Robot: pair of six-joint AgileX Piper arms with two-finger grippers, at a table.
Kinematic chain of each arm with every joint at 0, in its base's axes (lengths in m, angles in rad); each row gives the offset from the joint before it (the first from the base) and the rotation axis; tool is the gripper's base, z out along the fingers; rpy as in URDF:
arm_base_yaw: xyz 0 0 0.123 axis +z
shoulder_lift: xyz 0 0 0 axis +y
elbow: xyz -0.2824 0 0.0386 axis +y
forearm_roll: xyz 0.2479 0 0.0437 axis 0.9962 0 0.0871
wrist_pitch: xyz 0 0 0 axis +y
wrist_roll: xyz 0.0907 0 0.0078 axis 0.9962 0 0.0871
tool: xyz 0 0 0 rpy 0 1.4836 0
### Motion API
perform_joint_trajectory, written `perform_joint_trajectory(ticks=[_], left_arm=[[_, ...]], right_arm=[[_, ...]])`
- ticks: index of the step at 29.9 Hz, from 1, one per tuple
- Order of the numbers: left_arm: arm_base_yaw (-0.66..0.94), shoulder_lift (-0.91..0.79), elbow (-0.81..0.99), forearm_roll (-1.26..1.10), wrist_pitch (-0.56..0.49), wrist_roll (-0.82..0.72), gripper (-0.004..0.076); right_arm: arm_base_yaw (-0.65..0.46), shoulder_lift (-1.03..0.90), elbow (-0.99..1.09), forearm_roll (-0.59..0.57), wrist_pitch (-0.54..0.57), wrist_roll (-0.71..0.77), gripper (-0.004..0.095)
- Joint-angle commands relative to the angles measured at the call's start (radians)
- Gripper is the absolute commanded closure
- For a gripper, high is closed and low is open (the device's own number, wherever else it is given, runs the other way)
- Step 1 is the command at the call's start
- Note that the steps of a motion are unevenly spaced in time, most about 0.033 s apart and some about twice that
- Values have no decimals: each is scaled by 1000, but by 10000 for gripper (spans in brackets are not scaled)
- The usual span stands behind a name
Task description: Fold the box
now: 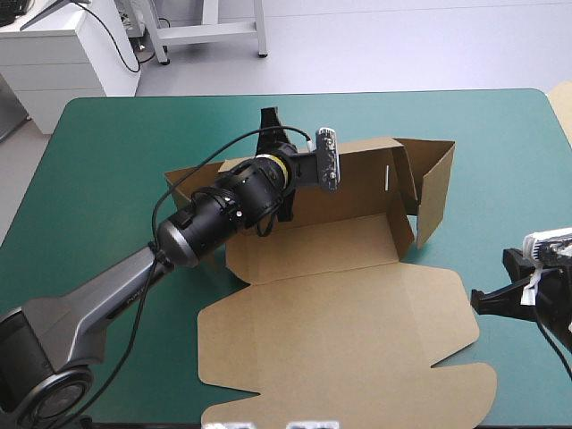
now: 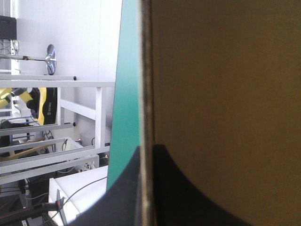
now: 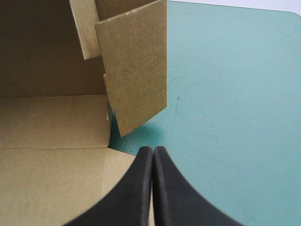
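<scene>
The box (image 1: 357, 313) lies mid-worktop (image 1: 98, 161), its rear wall (image 1: 357, 170) pinched in the left hand (image 2: 146, 153). Best to hold that wall upright (no twisting) while the right hand (image 3: 153, 153), closed and empty, tucks the side flap (image 3: 136, 70).

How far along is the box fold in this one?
Done: on the box, far wall and right end flap stand raised. In hand: left gripper is shut on that wall's top edge. Left: flap untucked, lid flat; right gripper shut beside it.

High view looking down, wrist views close, all sharing the box (image 1: 340, 313)
</scene>
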Motion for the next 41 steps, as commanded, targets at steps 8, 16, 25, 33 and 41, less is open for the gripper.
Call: perform_joint_trajectory(ticks=[8,16,25,33,41], left_arm=[[-14,-62,192,249,-231,-176,731],[-60,-62,280,426,-233,-322,731],[-60,-62,339,493,-261,-396,731],[-60,-62,425,607,-250,-530,731],[-63,-62,434,598,-250,-566,731]], right_arm=[[-8,108,-109,5,-99,3,923],[-8,266,-197,6,-113,-16,924],[-8,471,-370,12,-87,-26,923],[-8,687,-539,47,-37,-50,924],[-8,929,-780,64,36,-59,924]])
